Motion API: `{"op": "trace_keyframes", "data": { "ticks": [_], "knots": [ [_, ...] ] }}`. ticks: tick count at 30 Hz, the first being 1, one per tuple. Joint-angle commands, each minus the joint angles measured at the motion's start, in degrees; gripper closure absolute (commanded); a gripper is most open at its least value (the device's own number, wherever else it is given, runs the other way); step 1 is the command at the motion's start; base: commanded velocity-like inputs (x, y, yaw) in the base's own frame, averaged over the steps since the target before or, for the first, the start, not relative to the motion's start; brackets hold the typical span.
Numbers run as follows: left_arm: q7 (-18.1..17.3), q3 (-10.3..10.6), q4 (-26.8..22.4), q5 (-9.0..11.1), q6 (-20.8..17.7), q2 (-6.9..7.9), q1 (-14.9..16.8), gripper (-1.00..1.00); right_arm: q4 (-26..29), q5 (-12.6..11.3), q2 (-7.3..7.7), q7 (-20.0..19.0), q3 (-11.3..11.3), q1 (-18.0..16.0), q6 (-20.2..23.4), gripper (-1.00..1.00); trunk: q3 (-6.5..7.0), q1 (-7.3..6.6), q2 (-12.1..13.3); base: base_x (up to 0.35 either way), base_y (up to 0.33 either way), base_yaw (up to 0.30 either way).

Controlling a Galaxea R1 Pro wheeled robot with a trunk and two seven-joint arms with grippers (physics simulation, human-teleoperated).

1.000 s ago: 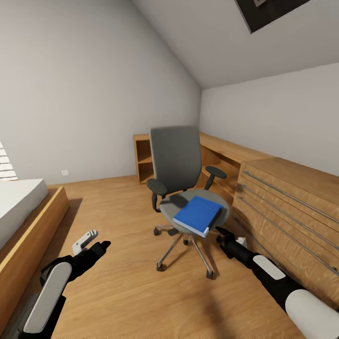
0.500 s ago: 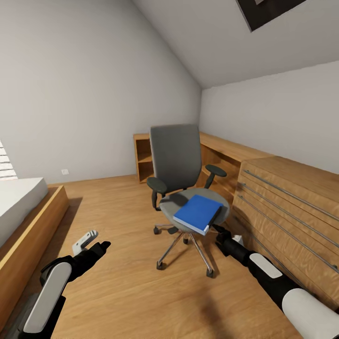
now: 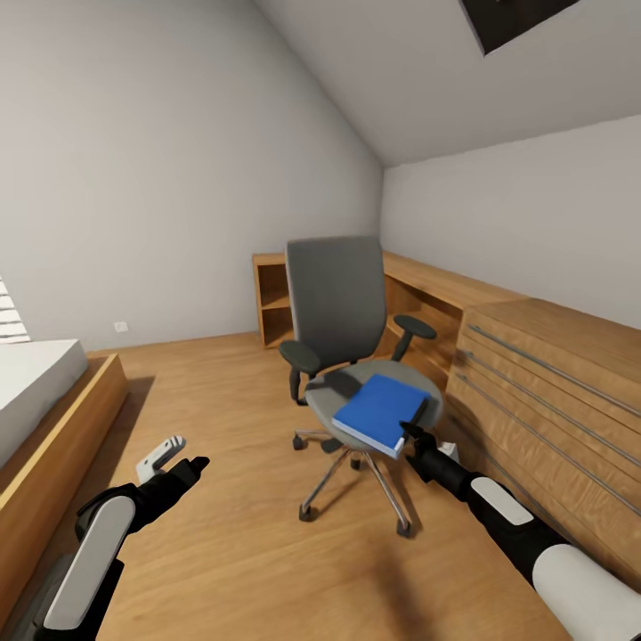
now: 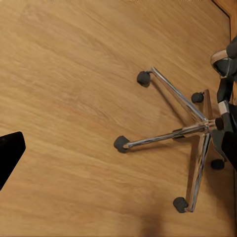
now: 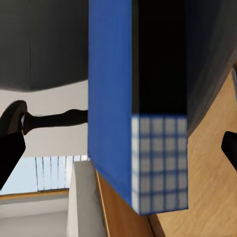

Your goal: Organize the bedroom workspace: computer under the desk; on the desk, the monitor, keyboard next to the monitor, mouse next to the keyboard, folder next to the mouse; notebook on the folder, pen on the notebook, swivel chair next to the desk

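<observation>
Right gripper (image 3: pixel 411 435): spread, at near corner of folder (image 3: pixel 381 411), not yet pinching. Folder: flat on swivel chair (image 3: pixel 343 338) seat, long axis running away from gripper. Left gripper (image 3: pixel 182 456): spread, well apart; right arm nearer.

The head camera looks forward and down across the room at the swivel chair (image 3: pixel 352 356) from mid-distance. The left wrist camera faces straight down at its chrome base on the floor (image 4: pixel 74 98). The right wrist camera sits close against the folder (image 5: pixel 111 98); all 3 share the chair.
</observation>
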State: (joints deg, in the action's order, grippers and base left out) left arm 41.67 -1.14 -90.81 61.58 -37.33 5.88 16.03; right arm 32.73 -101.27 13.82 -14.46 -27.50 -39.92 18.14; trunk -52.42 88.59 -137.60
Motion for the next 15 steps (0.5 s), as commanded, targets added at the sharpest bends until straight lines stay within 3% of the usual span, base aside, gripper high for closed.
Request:
{"op": "trace_keyframes", "data": {
  "ticks": [1,10,15],
  "knots": [
    [0.5,0.0,-0.1,0.6,-0.1,0.01,0.0,-1.0,0.0,-0.4,0.07,-0.2,-0.3,-0.1,0.0,-1.0,-0.06,0.01,0.0,0.213,0.003,0.0],
    [0.5,-0.1,-0.1,0.6,-0.1,0.01,0.0,-1.0,-0.2,-0.3,0.13,-0.2,-0.1,-0.1,0.0,-1.0,-0.06,0.01,0.0,0.057,0.001,0.0],
    [0.6,-0.1,-0.2,0.6,0.0,0.01,0.0,-1.0,-0.2,-0.3,0.15,-0.1,-0.1,-0.1,0.0,-1.0,-0.96,1.11,-2.0,0.005,0.0,0.0]
  ]
}}
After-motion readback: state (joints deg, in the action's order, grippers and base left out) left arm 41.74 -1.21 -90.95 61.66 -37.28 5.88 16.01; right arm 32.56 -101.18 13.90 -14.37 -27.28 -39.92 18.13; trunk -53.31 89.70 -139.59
